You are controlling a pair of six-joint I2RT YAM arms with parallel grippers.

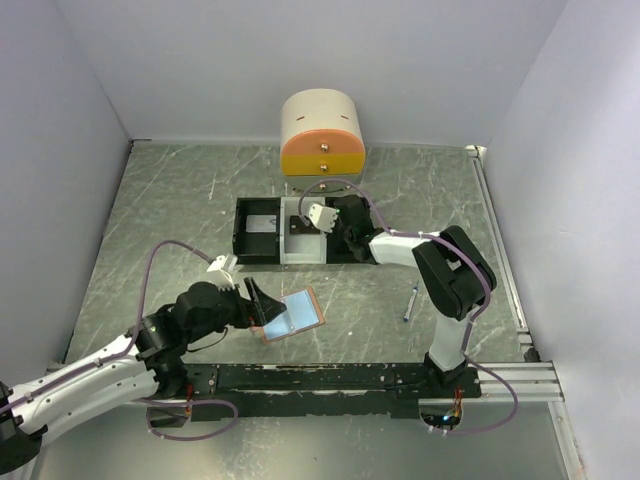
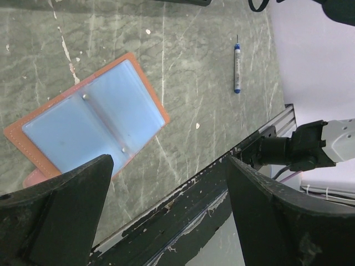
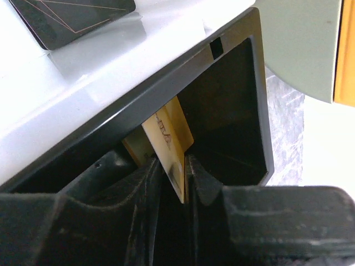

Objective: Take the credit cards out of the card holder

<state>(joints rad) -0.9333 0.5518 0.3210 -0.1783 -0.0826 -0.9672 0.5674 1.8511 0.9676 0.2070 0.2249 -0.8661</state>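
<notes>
The tan card holder [image 1: 292, 314] lies open on the table with its light blue lining up; it also shows in the left wrist view [image 2: 94, 122]. My left gripper [image 1: 257, 301] is open and empty at the holder's left edge [image 2: 172, 216]. My right gripper [image 1: 334, 226] is opening to let go of the orange-gold card [image 3: 169, 138], which stands on edge inside the right black tray compartment [image 3: 244, 111]. A black card [image 3: 72, 16] lies in the white compartment [image 1: 298, 227]. A light grey card [image 1: 262, 223] lies in the left black compartment.
The black-and-white compartment trays [image 1: 300, 262] stand at mid-table. A cream and orange drawer box [image 1: 322, 135] stands behind them. A blue-white pen [image 1: 410, 300] lies to the right, also in the left wrist view [image 2: 237, 69]. A black rail [image 1: 330, 378] runs along the near edge.
</notes>
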